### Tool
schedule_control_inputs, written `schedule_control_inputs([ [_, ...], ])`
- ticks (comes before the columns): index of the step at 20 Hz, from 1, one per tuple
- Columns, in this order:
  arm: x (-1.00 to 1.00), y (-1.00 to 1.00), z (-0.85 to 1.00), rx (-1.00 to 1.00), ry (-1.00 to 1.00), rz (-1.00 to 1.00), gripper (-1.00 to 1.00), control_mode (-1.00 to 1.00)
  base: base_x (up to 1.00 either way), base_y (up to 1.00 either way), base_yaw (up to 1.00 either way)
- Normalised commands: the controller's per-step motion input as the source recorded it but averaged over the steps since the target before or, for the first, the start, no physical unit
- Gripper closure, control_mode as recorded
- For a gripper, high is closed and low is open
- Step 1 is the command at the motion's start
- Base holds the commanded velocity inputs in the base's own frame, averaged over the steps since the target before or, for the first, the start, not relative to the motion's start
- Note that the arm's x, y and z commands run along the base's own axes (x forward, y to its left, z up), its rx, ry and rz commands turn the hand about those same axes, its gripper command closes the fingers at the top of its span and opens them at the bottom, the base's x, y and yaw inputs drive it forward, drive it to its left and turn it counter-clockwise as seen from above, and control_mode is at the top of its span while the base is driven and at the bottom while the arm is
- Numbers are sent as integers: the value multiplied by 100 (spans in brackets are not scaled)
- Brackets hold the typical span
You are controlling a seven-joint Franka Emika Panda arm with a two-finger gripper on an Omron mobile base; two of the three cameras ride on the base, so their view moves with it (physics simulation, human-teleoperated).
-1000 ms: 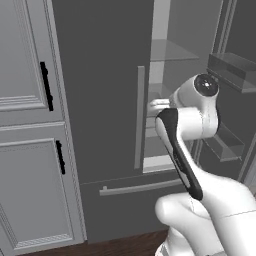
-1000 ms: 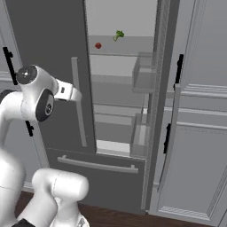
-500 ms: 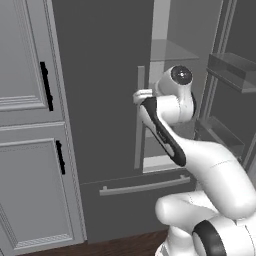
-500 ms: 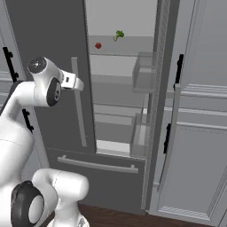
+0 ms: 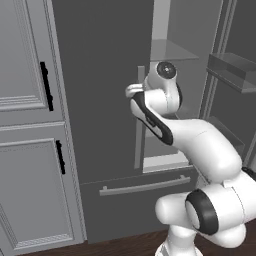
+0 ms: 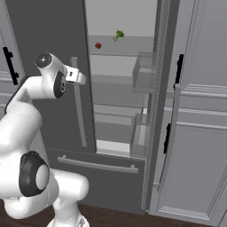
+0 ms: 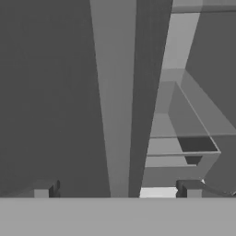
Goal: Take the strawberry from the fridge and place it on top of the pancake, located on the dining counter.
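the gripper [image 7: 117, 189] has its jaws spread wide with nothing between them; in the hand view the two dark finger tips rise far apart at the bottom, and the long grey bar handle [image 7: 113, 97] of the closed left fridge door runs up between them. so the hand faces that handle, close to it, but whether anything touches cannot be told.

in the right base view the hand sits at the end of the white arm, just beside the bar handle [image 6: 79, 106], at about the height of the second shelf. in the left base view the wrist is in front of the same handle, at the edge of the dark left door.

the fridge [image 6: 48, 40] is half open: its right door is swung out, showing the pale interior, glass shelves and door bins. the strawberry [image 6: 98, 45] lies on an upper shelf, well above the hand and further inside, with a small green leafy vegetable [image 6: 119, 35] near it on the same shelf. the two are apart, not touching.

judging progress, the task is at an early stage. the fridge interior is reachable on the right side, but the fruit is untouched on its shelf. what remains is nearly everything: reaching up to the shelf, closing on the strawberry without catching the green vegetable, carrying it away and setting it on the pancake at the dining counter.
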Motion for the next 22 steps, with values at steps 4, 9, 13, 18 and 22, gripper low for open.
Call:
schedule_control_inputs([
  [4,58,0,-19,-5,-3,0,-100,-100,0,0,0],
  [9,60,0,-6,-3,-1,0,-100,-100,0,0,0],
  [13,57,0,0,0,0,0,-100,-100,0,0,0],
  [18,47,0,-5,0,-6,0,-100,-100,0,0,0],
  [22,39,0,-16,-2,-13,0,-100,-100,0,0,0],
])
